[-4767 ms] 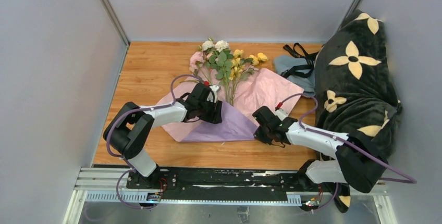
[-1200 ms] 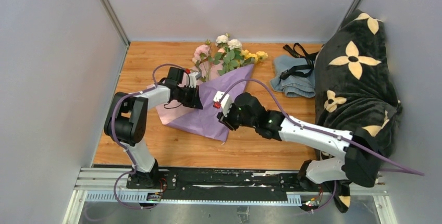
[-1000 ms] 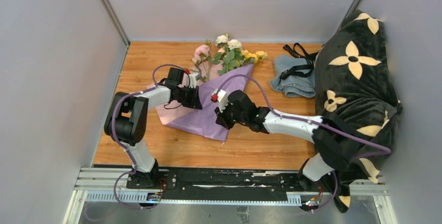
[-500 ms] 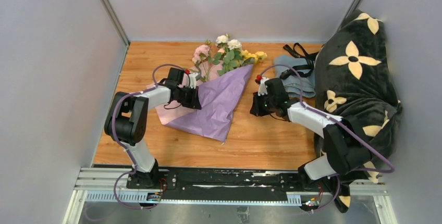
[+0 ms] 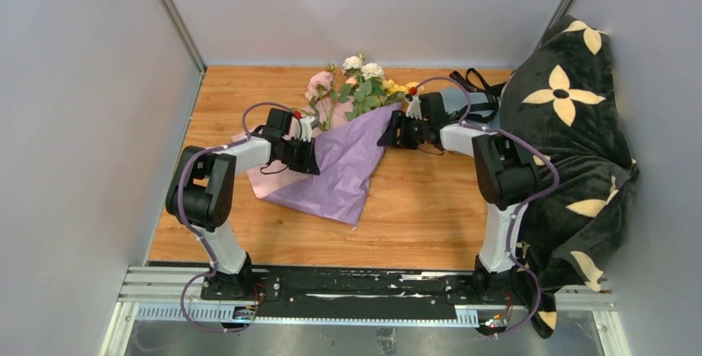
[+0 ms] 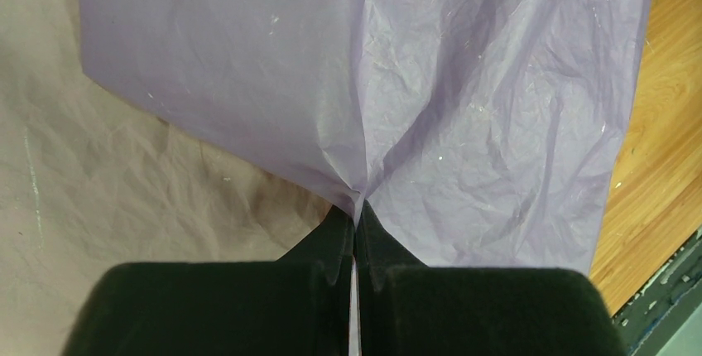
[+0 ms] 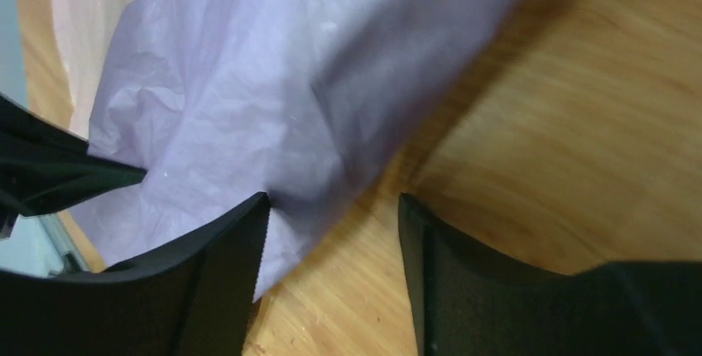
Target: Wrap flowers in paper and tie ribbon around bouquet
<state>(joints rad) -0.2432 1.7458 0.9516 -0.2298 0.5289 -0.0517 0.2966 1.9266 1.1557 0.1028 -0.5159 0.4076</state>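
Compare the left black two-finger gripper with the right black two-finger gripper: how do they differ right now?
The black left gripper is shut, pinching a fold of the crinkly lavender-purple paper; the black right gripper is open, gripping nothing. The left gripper sits at the paper's left side; the right gripper is at its far right corner, beside the pink, white and yellow flowers. Both face the paper from opposite sides.
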